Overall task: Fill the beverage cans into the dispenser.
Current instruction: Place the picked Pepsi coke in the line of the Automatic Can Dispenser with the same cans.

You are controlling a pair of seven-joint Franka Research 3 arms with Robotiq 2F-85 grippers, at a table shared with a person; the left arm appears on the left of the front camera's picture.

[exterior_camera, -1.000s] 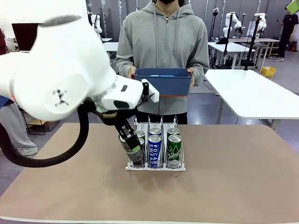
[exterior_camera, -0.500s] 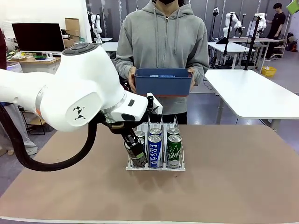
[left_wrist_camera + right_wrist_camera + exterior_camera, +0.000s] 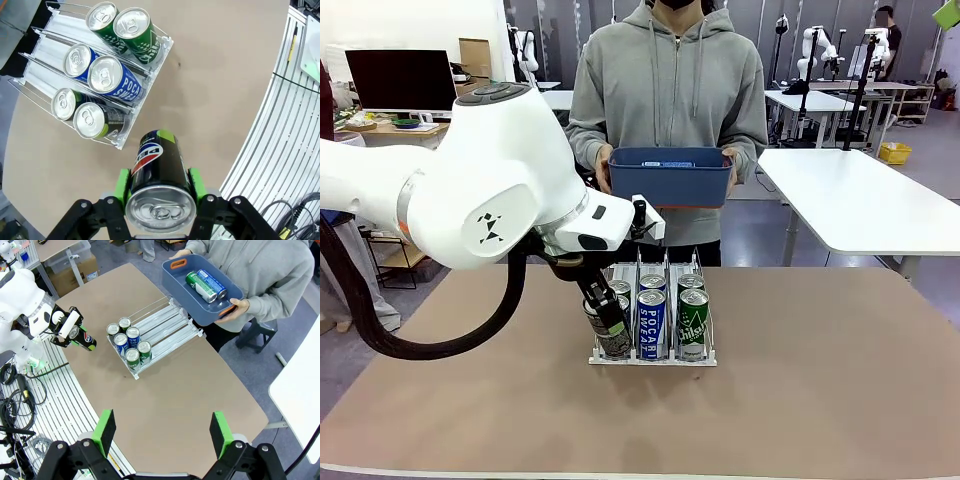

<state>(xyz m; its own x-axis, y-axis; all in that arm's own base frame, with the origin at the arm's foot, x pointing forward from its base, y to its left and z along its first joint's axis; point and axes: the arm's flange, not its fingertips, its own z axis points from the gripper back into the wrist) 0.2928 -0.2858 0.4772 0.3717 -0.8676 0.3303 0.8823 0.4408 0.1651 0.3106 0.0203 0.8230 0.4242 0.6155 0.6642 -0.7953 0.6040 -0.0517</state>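
Glossy alu cans (image 3: 107,80), wire/plastic dispenser (image 3: 47,47), matt table (image 3: 800,400), smooth plastic bin (image 3: 670,182)

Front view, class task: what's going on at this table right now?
The left gripper has its jaws shut on a black can, held in the air near the dispenser's front. The dispenser holds six cans, two per lane. A person across the table holds a blue bin with two more cans. The right gripper is open, high over the table.
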